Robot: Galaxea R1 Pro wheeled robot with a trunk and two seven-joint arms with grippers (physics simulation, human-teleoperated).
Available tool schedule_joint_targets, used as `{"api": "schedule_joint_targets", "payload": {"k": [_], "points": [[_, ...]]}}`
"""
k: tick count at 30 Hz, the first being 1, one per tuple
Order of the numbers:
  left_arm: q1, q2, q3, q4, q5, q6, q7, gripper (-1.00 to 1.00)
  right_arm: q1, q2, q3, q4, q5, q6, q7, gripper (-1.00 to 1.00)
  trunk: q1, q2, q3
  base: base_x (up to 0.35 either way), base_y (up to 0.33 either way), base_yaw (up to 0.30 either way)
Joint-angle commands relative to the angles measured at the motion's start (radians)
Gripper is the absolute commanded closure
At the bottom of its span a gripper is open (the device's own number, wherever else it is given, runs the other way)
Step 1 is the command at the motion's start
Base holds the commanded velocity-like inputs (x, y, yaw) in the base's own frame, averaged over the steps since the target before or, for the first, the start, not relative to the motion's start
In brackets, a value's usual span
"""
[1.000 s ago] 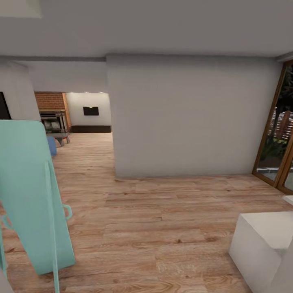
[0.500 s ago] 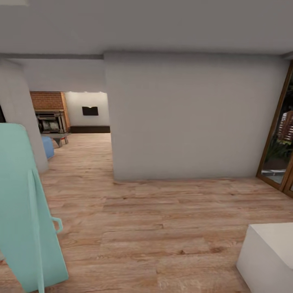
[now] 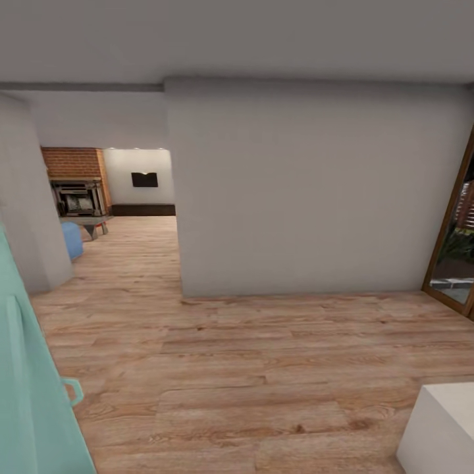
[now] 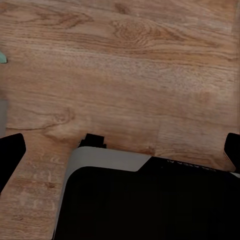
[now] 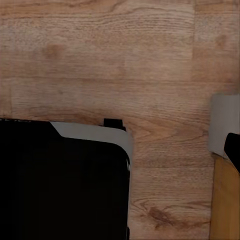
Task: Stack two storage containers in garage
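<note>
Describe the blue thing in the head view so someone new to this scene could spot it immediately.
Start at the big pale wall in the middle and look left through the opening to the brick fireplace at the far end. The blue thing sits on the wood floor just in front of the fireplace, partly hidden by the nearer wall corner; it is the only blue item there.

Wood plank floor, grey wall, brick fireplace, glass door

The living room lies beyond the opening: light plank floor, red brick fireplace, dark wall TV
</note>
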Motion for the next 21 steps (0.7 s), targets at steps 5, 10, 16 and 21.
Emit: {"api": "schedule_joint_targets", "payload": {"k": [5, 10, 16, 21], "points": [[-0.001, 0.0, 0.003, 0.001, 0.004, -0.003, 0.002, -1.0, -0.001, 0.0, 0.008, 0.003, -0.007, -0.007, -0.001, -1.0, 0.001, -0.001, -0.002, 0.322, 0.0, 0.0], [-0.001, 0.0, 0.002, 0.001, 0.004, -0.003, 0.002, -1.0, -0.001, -0.001, 0.015, 0.003, 0.001, -0.009, -0.001, -1.0, 0.001, -0.001, -0.002, 0.322, 0.0, 0.0], [-0.001, 0.001, 0.002, 0.001, 0.004, -0.001, 0.003, -1.0, -0.001, -0.001, 0.016, 0.003, 0.006, -0.009, -0.001, -1.0, 0.001, -0.001, -0.002, 0.322, 0.0, 0.0], [-0.001, 0.0, 0.002, 0.001, 0.004, -0.001, 0.003, -1.0, -0.001, -0.001, 0.019, 0.003, 0.004, -0.007, -0.001, -1.0, 0.001, -0.001, -0.002, 0.322, 0.0, 0.0]]}}
